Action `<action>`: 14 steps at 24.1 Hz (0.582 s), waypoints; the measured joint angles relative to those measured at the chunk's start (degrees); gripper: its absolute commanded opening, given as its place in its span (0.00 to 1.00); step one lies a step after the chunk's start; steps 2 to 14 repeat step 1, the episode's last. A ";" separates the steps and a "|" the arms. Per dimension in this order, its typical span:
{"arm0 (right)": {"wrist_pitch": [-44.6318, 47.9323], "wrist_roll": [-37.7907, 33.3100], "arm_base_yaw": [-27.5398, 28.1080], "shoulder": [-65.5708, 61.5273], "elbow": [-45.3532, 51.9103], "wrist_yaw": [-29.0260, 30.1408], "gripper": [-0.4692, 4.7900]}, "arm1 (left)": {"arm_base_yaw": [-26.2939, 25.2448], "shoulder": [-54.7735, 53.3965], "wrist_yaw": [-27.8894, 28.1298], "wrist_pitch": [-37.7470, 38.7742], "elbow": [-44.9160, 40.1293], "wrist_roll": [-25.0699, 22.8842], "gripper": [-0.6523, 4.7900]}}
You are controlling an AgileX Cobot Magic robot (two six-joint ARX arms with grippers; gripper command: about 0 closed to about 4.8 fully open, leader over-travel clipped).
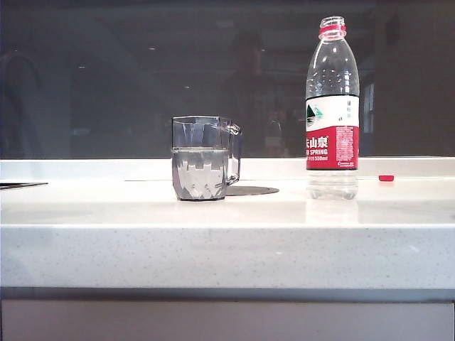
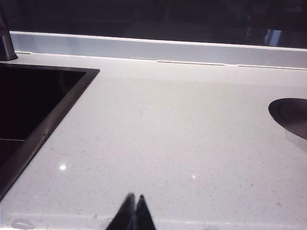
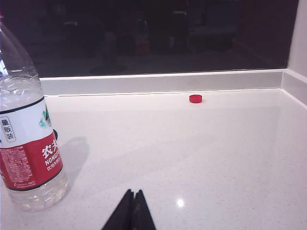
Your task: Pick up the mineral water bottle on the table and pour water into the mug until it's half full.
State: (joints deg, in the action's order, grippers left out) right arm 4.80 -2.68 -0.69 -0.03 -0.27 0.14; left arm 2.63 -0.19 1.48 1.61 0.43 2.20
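The mineral water bottle stands upright and uncapped on the right of the white table, with water up to above its label. It also shows in the right wrist view. The clear faceted mug stands mid-table, handle to the right, with water about halfway up. My left gripper is shut over bare countertop, holding nothing. My right gripper is shut too, empty, a short way from the bottle's base. Neither gripper shows in the exterior view.
A red bottle cap lies by the back wall, right of the bottle. A dark sink with a tap is cut into the counter's left end. A round dark disc sits behind the mug.
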 measured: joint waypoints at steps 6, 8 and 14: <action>0.00 0.00 0.00 0.00 0.00 0.02 0.07 | 0.00 0.00 0.00 0.00 0.00 0.00 0.11; 0.00 0.00 0.00 0.00 0.00 0.02 0.07 | 0.00 0.00 0.00 0.00 0.00 0.00 0.11; 0.00 0.00 0.00 0.00 0.00 0.02 0.07 | 0.00 0.00 0.00 0.00 0.00 0.00 0.11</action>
